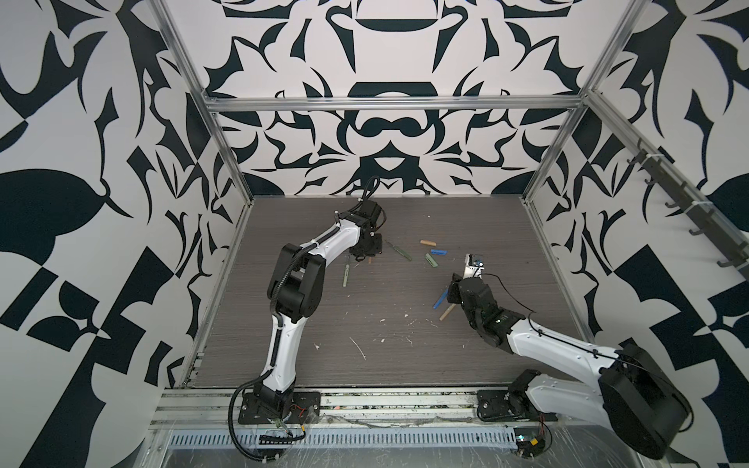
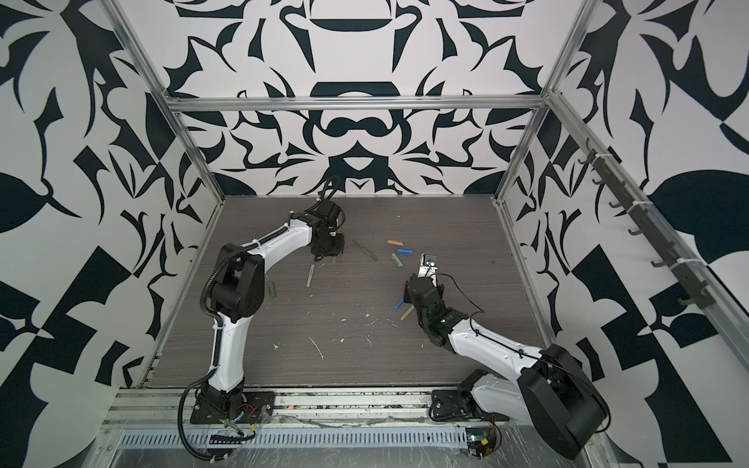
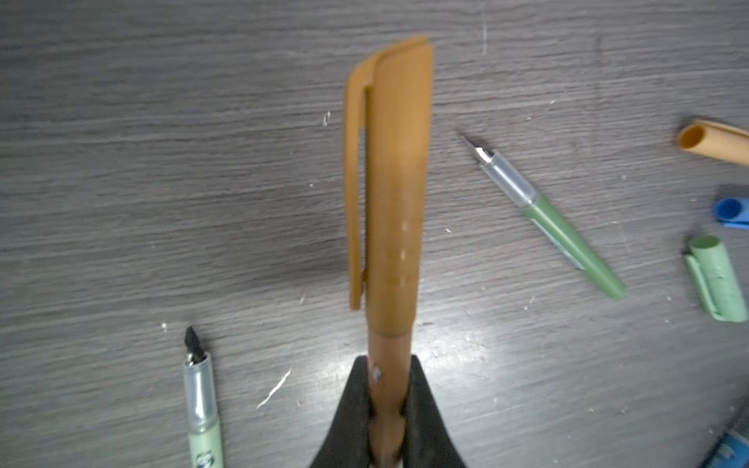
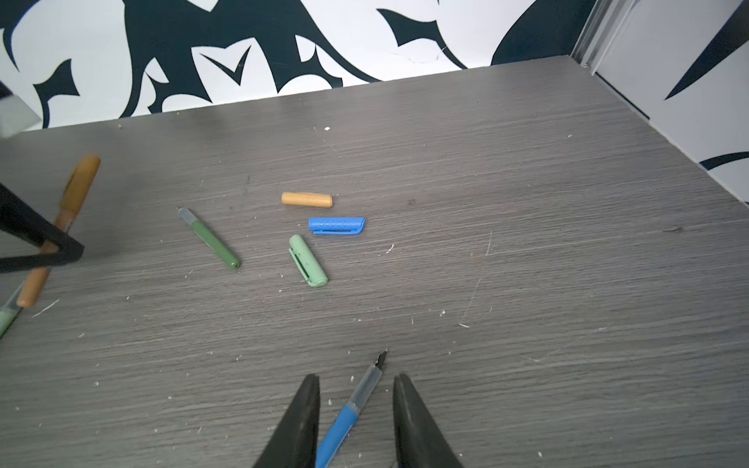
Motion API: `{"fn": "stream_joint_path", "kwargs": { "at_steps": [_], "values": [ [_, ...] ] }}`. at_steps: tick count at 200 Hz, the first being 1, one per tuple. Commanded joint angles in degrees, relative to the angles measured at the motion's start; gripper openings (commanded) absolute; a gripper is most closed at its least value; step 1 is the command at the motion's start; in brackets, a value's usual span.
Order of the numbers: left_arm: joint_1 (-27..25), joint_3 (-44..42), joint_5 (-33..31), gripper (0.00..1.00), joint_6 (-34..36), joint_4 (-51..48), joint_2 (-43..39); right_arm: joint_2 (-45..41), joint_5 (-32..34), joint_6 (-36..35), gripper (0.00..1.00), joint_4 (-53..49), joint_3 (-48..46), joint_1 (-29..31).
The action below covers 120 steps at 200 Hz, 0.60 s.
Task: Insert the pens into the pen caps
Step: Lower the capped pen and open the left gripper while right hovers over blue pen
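blue pen (image 4: 348, 413): barrel cut by edge | tan pen (image 1: 447, 313): seemingly half under right arm (image 1: 478, 302)

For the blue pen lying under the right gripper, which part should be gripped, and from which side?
Grip the blue pen on its barrel, behind the clear section, not the dark nib. It lies flat on the table, so come from above, one finger on each long side. The right gripper straddles it, jaws open; turning slightly to square with the slanted barrel would probably help.
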Motion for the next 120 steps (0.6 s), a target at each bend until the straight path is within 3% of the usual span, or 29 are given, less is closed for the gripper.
{"fn": "stream_joint_path", "kwargs": {
  "at_steps": [1,44,120],
  "values": [
    [1.2,2.6,-0.5,0.0,-1.2,-4.4,2.4,0.5,3.4,1.3,0.33,2.8,1.0,-0.1],
    [1.5,5.8,-0.2,0.0,0.0,-7.3,6.9,1.2,2.2,1.7,0.33,2.8,1.3,-0.1],
    [1.6,9.1,0.5,0.23,-0.2,-10.1,7.6,-0.6,1.6,2.1,0.33,2.2,0.9,-0.1]
  ]
}}
